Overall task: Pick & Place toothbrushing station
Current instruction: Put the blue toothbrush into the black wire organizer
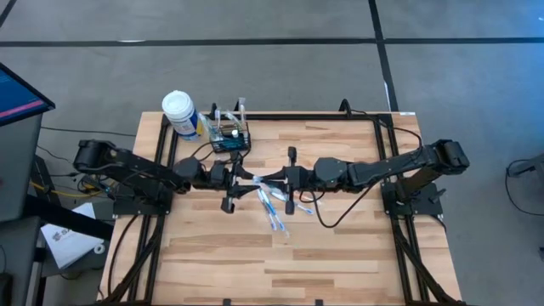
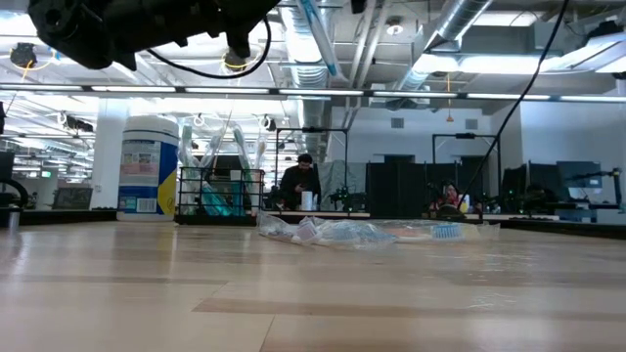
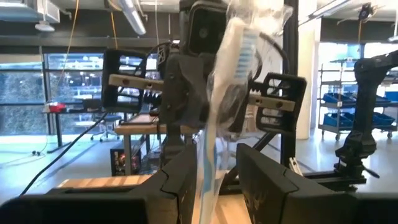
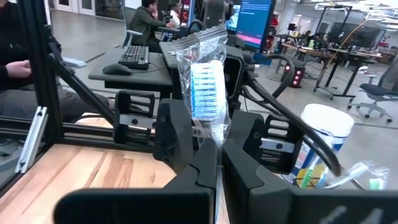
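Note:
A toothbrush with blue bristles in a clear wrapper hangs high over the table's middle, between my two grippers. My right gripper is shut on it. My left gripper faces it from the left, open, one finger on each side of the handle. In the high view the two grippers meet tip to tip, the left gripper and the right gripper. The toothbrushing station, a black wire-mesh caddy with several brushes in it, stands on the table at the far left. My right gripper pinches the wrapped brush just below its head between its two fingers. The fingers lie level, coming from the table's right, across the brush. The brush stands roughly upright, head up, lifted clear of the table. My left gripper: I cannot tell whether either finger touches the handle.
A blue-labelled bottle with a white cap stands left of the caddy. Several more wrapped toothbrushes lie on the table under and near the grippers. The near half of the wooden table is bare. A black frame rims the table.

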